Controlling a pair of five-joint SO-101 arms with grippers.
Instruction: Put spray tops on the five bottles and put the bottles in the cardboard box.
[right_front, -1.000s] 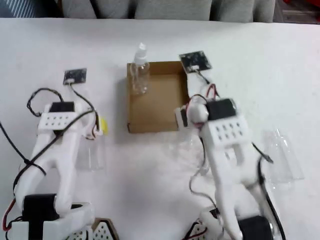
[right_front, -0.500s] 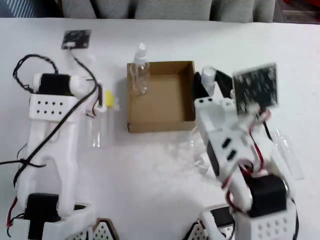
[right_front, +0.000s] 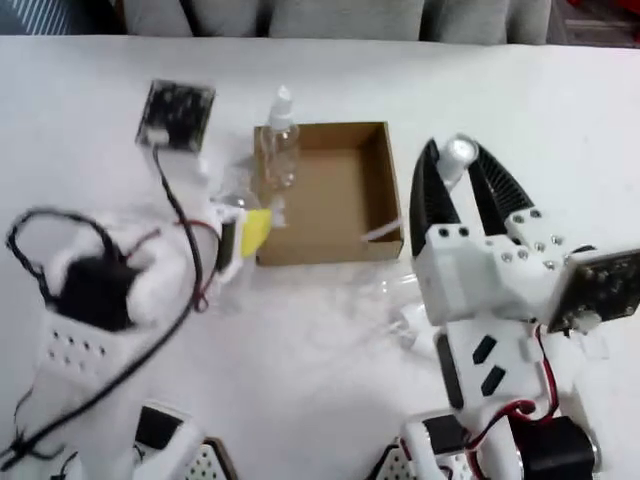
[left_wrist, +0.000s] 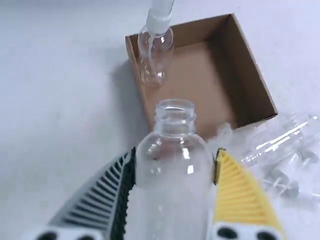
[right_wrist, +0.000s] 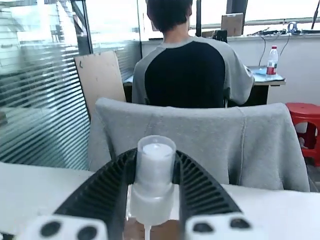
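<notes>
My left gripper (left_wrist: 175, 157) is shut on a clear, topless bottle (left_wrist: 171, 170), held upright between its black and yellow fingers; in the high view the left gripper (right_front: 240, 232) is just left of the cardboard box (right_front: 335, 195). A capped bottle (right_front: 278, 145) stands in the box's far left corner, and the capped bottle (left_wrist: 156, 50) and the box (left_wrist: 210, 80) lie beyond the held bottle's open neck. My right gripper (right_front: 456, 155) is raised to the right of the box, shut on a white spray top (right_front: 458, 152). That spray top (right_wrist: 155, 175) sits between the black fingers, tube down.
Loose spray tops with thin tubes (right_front: 400, 300) lie on the white table in front of the box's near right corner, and these loose tops (left_wrist: 285, 160) show beside the box. A grey-covered chair back (right_wrist: 200, 135) stands beyond the table's far edge.
The left arm has lifted the clear bottle off the table and carried it toward the box's left side. The right arm has risen and swung right, holding the spray top up.
</notes>
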